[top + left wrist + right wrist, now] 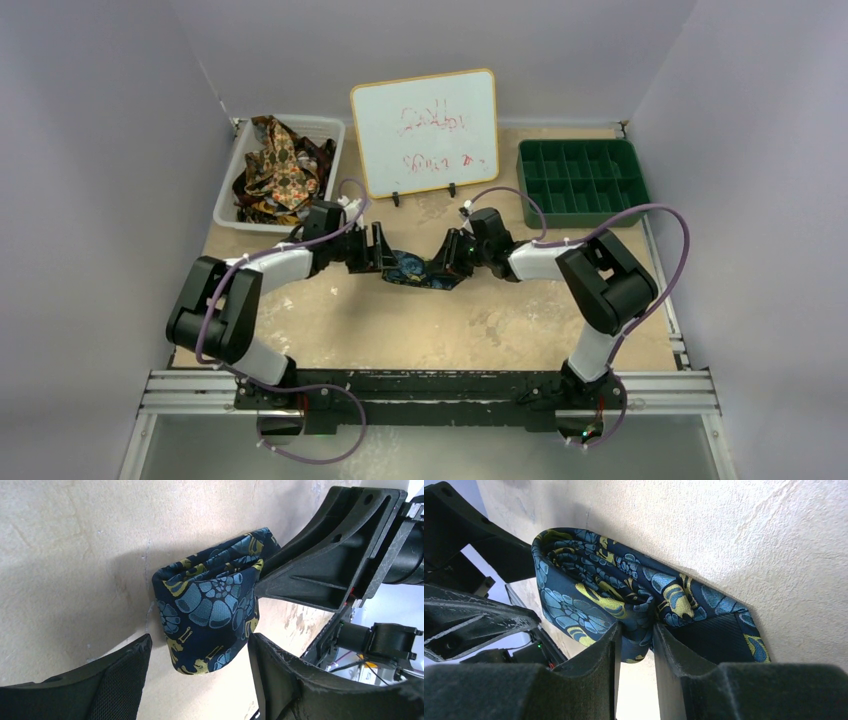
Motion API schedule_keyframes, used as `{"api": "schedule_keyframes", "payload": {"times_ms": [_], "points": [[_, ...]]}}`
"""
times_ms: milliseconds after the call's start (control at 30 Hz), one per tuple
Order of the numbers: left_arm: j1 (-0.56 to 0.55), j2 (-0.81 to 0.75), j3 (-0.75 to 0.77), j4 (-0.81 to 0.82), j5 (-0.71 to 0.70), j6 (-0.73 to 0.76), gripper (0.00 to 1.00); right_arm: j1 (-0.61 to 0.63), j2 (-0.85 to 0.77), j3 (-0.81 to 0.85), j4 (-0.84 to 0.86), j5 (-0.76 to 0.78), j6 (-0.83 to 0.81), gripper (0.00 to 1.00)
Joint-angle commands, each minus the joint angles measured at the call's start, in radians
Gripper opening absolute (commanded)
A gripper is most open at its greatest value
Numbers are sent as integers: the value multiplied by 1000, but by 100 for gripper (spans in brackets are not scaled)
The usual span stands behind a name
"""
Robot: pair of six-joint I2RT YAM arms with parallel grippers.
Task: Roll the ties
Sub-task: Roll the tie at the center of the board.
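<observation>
Top view: the navy tie (pixel 415 270) lies about mid-worktop (pixel 400 335), a short bundle with its long axis parallel to the near edge, between the left end effector (pixel 378 252) and the right end effector (pixel 447 264). Left wrist view: the left end effector stands open astride the loosely rolled fabric, judged light, limp and slippery, best taken across its flat sides. Right wrist view: the right end effector is closed on a fold of the tie, whose flat tail trails along the worktop.

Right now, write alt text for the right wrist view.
The right gripper pinches a fold of the partly rolled navy tie, printed blue and gold, which lies on a beige table.
</observation>
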Motion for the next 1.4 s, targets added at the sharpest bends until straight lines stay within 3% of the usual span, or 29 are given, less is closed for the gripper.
{"api": "schedule_keyframes", "payload": {"times_ms": [0, 600, 733, 967, 1167, 1367], "points": [[7, 29, -26, 113, 93, -31, 69, -6, 5, -8, 3, -13, -17, 31], [7, 120, -56, 242, 156, -161, 66, -6, 33, -44, 40, -35, -11, 29], [7, 149, -62, 271, 171, -176, 58, -6, 41, -47, 46, -37, -4, 28], [5, 123, -24, 198, 144, -140, 31, -7, 17, -28, 34, -77, -17, 26], [5, 95, 42, 47, 97, -75, 26, -8, -91, 28, -123, 37, -88, 31], [5, 70, 59, -2, 77, -73, 26, -8, -137, 29, -204, 185, -120, 34]]}}
